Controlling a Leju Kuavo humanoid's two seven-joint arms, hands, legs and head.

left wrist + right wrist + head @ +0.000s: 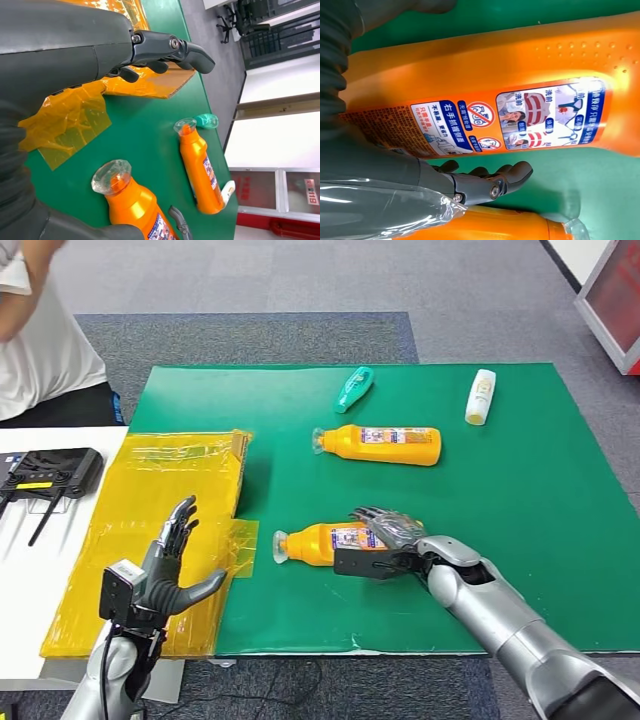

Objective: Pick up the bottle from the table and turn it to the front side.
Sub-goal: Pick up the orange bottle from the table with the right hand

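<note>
Two orange bottles with clear caps lie on their sides on the green mat (528, 490). The near bottle (321, 542) has its cap to the left and a warning label facing up (508, 115). My right hand (386, 540) straddles its base end, with the thumb on the near side and the fingers (490, 186) on the far side. A strip of green shows between the fingers and the bottle, which rests on the mat. The far orange bottle (381, 445) lies parallel behind it. My left hand (170, 570) hovers with spread fingers over the yellow package (166, 490), holding nothing.
A small green bottle (353, 388) and a white bottle (481, 396) lie at the mat's far side. A black controller (53, 472) sits on the white table at left, where a person in a white shirt (38, 340) stands.
</note>
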